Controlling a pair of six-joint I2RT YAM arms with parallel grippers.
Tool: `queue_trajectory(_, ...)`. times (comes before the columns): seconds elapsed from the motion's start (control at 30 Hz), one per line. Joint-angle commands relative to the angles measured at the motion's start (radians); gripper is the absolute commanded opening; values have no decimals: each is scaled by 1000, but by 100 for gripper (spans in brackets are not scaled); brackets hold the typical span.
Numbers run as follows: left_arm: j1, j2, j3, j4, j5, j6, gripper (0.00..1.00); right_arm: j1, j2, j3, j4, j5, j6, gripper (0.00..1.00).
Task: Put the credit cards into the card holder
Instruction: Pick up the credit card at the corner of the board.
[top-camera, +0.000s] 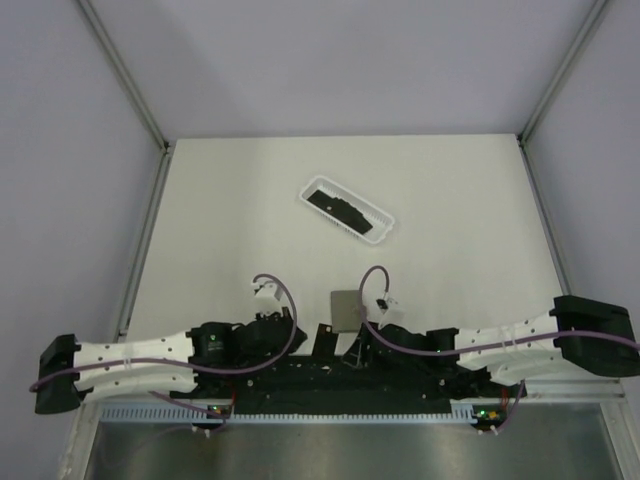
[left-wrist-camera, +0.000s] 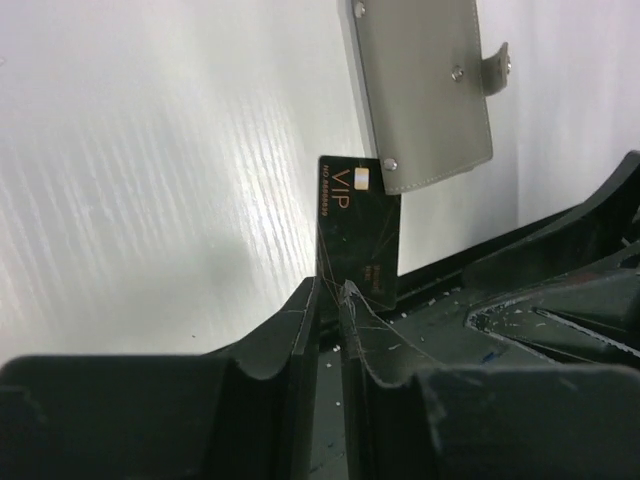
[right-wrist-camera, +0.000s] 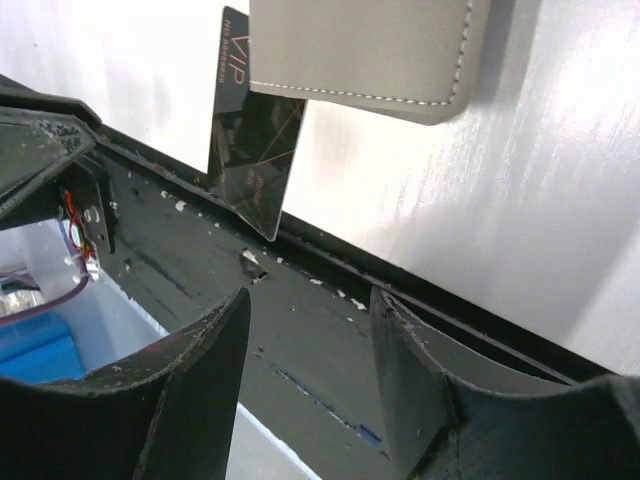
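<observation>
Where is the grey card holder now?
Top view: the card holder lies on the table, centre front, just beyond the black card near the left gripper.

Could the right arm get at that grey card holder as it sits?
Probably yes. The right end effector is open and the card holder lies just ahead with nothing standing between; only the black card near the left end effector crowds one corner.

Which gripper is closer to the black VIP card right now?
Left. The left gripper is near the black card but doesn't hold it; the right gripper hangs open short of it, not touching.
</observation>
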Motion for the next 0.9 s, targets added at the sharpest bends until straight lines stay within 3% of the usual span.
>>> queue_trajectory(0.0,13,61,31,56,-71,98,21,14,50,-23,156,37,97,52)
queue_trajectory(0.27,33,184,10,182,-52,121,21,13,205,-45,395,-14,144,50)
queue_trajectory(0.6,43,308,-12,269,21,131,1,13,332,-74,527,-23,247,46)
queue_trajectory(0.87,43,399,-19,328,110,131,0,11,412,-134,657,-12,328,41)
